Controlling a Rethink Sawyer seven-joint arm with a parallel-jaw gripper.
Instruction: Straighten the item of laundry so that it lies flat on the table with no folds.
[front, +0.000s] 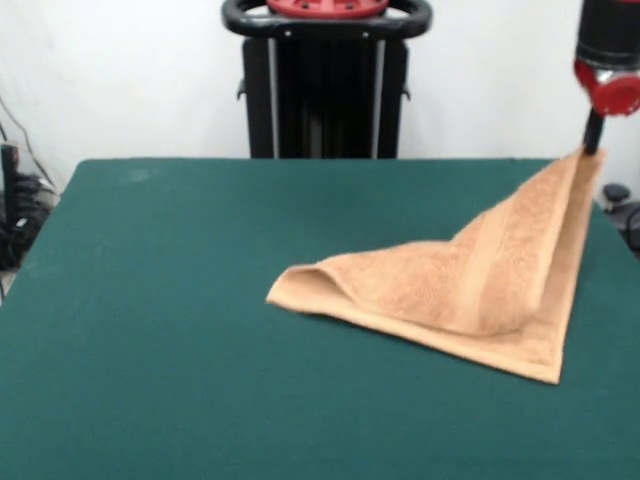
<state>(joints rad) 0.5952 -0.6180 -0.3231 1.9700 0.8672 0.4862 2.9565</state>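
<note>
The hand lifts 1 corner of the towel off the table.

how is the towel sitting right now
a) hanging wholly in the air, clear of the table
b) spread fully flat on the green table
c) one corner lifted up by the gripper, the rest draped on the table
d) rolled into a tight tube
c: the gripper holds one corner of the towel raised at the right, while the rest slopes down and lies folded on the table.
</note>
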